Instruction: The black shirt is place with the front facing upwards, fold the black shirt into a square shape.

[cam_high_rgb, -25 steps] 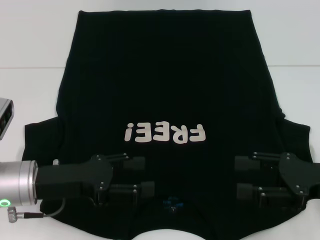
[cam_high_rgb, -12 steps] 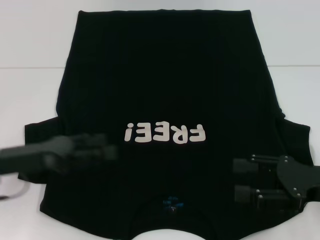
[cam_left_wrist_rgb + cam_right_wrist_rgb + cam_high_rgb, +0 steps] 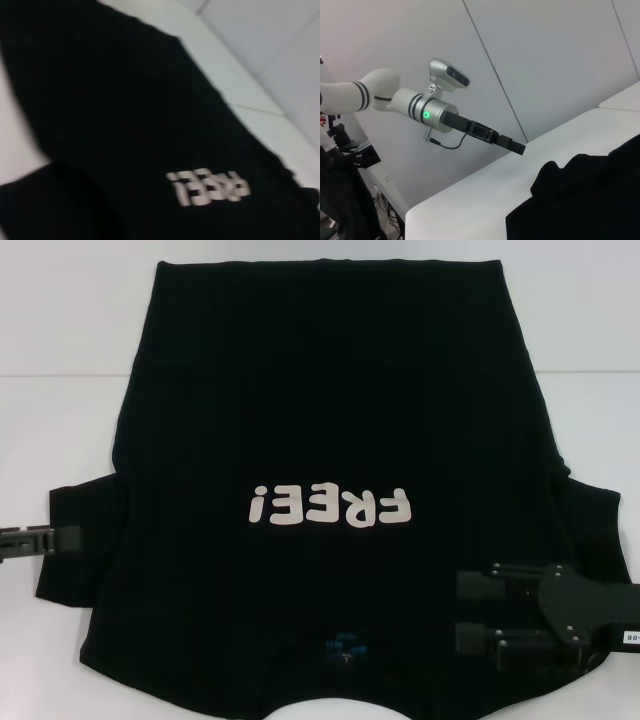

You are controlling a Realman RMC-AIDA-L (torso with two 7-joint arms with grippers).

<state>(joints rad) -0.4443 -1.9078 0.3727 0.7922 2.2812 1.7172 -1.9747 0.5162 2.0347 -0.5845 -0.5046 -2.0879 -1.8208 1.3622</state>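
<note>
the black shirt (image 3: 330, 440) lies spread flat on the white bench (image 3: 60, 330), front side up, filling most of the head view. its hem is at the far edge and its collar at the near edge, so the pale "free!" letters (image 3: 330, 506) read upside down. a small blue neck label (image 3: 344, 645) shows just above the collar opening. both short sleeves stick out sideways.

the left tool (image 3: 45, 539) sits at the left edge of the head view, its dark tip just touching or over the edge of the left sleeve; whether it is open cannot be told. in the right wrist view that arm slants down toward the bench.

the right tool (image 3: 470, 612) hovers over the shirt's right shoulder area, its two fingers (image 3: 478, 586) parted, pointing toward the collar, gripping nothing.
</note>
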